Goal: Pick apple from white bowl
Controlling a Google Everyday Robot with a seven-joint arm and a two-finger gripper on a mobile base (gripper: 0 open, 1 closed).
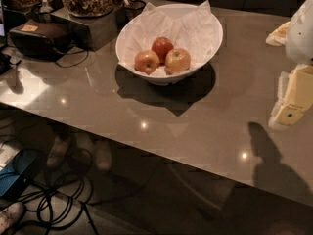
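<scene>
The white bowl (205, 33) stands on the grey table, lined with crinkled white paper. Three apples lie in it. The apple (177, 60), golden-yellow with a red blush, lies at the front right of the bowl. An orange-red apple (146, 61) lies to its left and a deep-red apple (162, 47) behind them. My gripper (289, 112) is at the right edge of the view, above the table, well to the right of the bowl and apart from it. It holds nothing that I can see.
Dark trays and bowls of snacks (88, 1) stand at the back left beside a black case (41, 38). The table's front edge (146, 148) runs diagonally; cables (54, 199) lie on the floor below.
</scene>
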